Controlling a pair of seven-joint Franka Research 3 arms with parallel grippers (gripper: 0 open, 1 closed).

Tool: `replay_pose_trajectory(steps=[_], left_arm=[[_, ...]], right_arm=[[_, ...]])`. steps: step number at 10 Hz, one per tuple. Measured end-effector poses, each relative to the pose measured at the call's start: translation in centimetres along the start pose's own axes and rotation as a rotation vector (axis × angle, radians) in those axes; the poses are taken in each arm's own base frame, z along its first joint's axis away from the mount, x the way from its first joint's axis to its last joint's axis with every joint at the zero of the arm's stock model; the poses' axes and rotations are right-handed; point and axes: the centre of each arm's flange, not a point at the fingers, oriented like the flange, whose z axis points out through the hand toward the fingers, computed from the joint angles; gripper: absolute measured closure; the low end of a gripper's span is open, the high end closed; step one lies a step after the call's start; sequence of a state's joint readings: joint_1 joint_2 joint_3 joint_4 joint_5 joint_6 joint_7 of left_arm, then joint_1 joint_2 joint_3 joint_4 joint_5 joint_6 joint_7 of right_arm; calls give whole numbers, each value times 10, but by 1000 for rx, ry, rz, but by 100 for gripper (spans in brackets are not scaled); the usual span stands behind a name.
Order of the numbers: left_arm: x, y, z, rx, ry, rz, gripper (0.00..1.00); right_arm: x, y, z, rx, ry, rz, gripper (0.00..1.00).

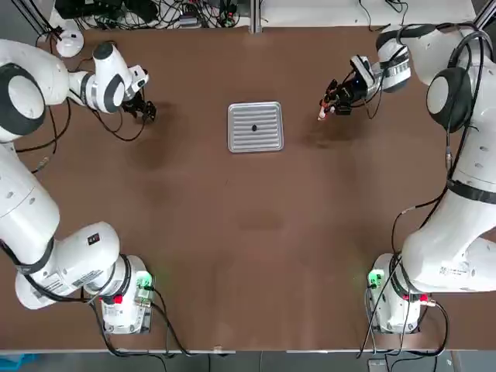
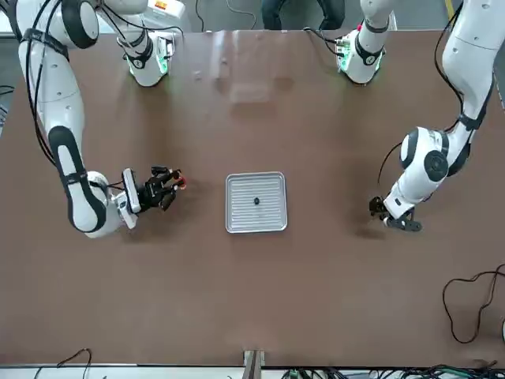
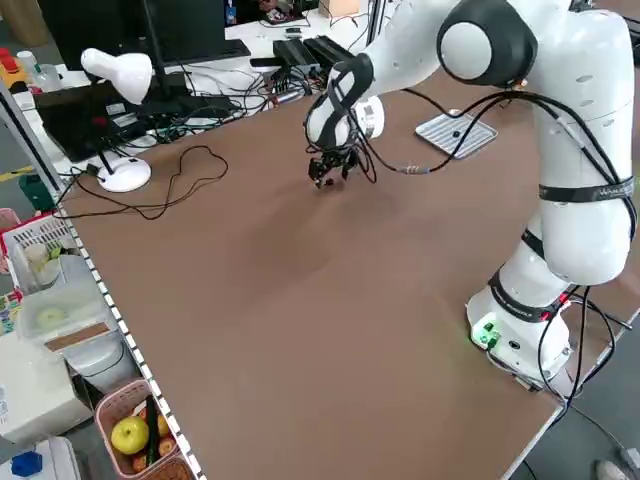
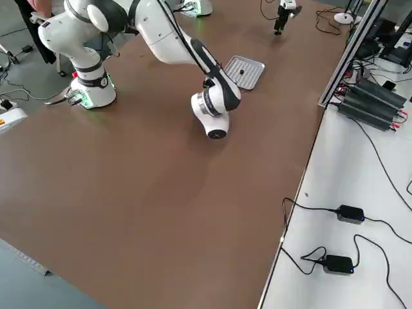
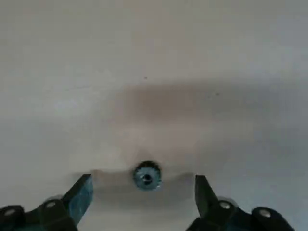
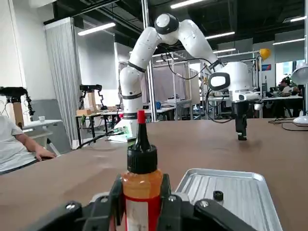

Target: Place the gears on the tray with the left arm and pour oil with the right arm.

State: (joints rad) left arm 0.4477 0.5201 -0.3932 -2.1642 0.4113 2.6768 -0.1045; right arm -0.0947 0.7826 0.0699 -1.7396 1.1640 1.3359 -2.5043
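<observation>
One gear (image 5: 146, 176) sits betw my L fingers (image 5: 79, 197), centred, flat on table; disc, no long axis, so any closing line works. L gripper (image 1: 147, 111) jaws wide, gap each side, not touching gear yet. L arm nearest by far. Judgement: drop slightly, pinch, carry twd tray (image 1: 267, 139). Farther out: other gear (image 1: 254, 129) already on tray, mid-ribs. Beyond tray, R gripper (image 1: 335, 103) clamped on oil bottle (image 6: 140, 190), held upright, beside tray, not over it.
</observation>
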Motion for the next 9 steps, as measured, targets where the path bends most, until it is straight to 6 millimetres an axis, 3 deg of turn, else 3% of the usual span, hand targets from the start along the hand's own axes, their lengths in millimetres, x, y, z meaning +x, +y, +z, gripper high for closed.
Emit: replay_pose_trajectory(steps=[4,9], left_arm=[[0,-2,0,2,1,1,34],[2,0,-2,3,6,4,48]], right_arm=[[-1,7,16,7,-14,-3,68],[-15,-5,25,14,5,37,68]])
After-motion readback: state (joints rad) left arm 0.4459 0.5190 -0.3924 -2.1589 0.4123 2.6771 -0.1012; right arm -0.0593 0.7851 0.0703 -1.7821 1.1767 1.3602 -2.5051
